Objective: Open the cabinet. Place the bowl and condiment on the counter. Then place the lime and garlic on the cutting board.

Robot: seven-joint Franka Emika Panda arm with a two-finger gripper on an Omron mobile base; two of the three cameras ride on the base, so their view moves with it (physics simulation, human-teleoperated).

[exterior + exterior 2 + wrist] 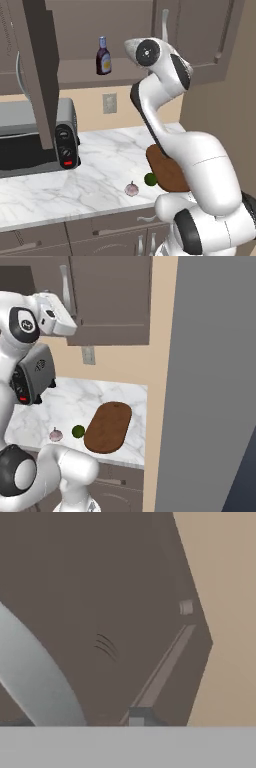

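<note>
The cabinet's left door [42, 75] stands open, and the condiment [103, 56] is upright on the shelf. Beside it, a speckled grey edge of the bowl [130, 50] peeks out from behind my wrist. My gripper [166, 40] [69, 311] is up at the right door [110, 301], shut on its silver bar handle [65, 286]. In the hand view the handle [40, 682] runs between my fingertips [140, 717]. On the counter [100, 165] lie the garlic [131, 189] [55, 434] and the lime [150, 178] [78, 431], just left of the cutting board [108, 427].
A toaster oven [30, 140] [35, 373] sits on the counter's left part, under the open door. A wall outlet [109, 103] is behind the counter. A tall grey panel [210, 381] closes off the right side. Drawers [110, 230] run below the counter edge.
</note>
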